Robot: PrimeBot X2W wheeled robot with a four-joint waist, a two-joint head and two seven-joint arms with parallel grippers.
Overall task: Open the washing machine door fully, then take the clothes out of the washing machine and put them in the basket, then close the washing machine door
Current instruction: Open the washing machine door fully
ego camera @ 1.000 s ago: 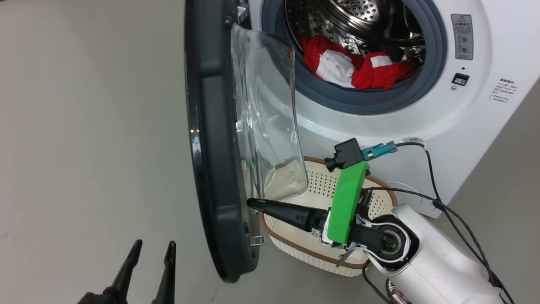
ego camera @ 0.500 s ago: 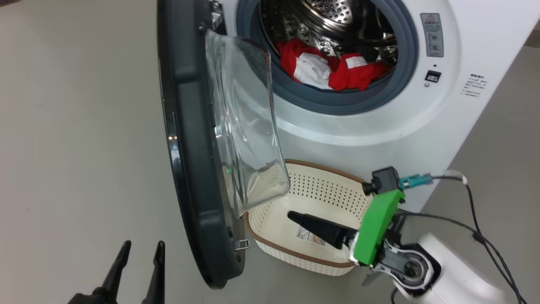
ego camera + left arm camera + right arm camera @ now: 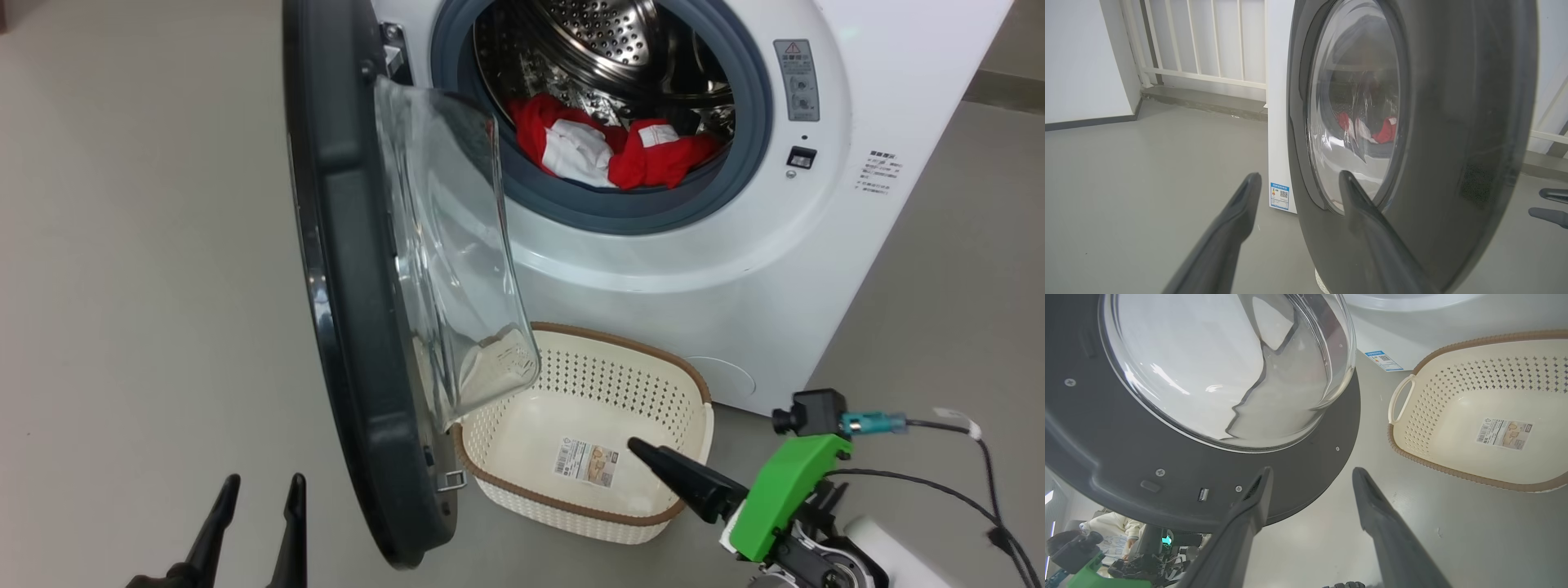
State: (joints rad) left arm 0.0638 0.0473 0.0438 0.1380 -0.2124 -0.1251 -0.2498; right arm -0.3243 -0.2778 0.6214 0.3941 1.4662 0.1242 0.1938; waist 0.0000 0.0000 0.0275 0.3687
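The washing machine (image 3: 735,286) stands with its door (image 3: 343,286) swung out to the left, edge-on to my head view, its glass bulge (image 3: 449,245) facing the drum. Red and white clothes (image 3: 604,151) lie in the drum's mouth. The cream basket (image 3: 604,376) sits on the floor below the opening, with only a label inside. My right gripper (image 3: 637,445) hangs open over the basket's near right rim, and in its wrist view the gripper (image 3: 1312,470) points at the door's inner rim (image 3: 1208,490). My left gripper (image 3: 263,483) is open, left of the door's outer face (image 3: 1453,122).
Grey floor (image 3: 147,286) spreads to the left of the door. A white railing (image 3: 1208,77) and a wall (image 3: 1081,61) stand behind the machine. Cables (image 3: 955,482) trail from my right wrist. A person in a cream top (image 3: 1114,535) shows below the door's edge.
My right gripper has drawn back from the door's inner side, moving right and towards me over the basket. The head camera has shifted. The left gripper stays as it was.
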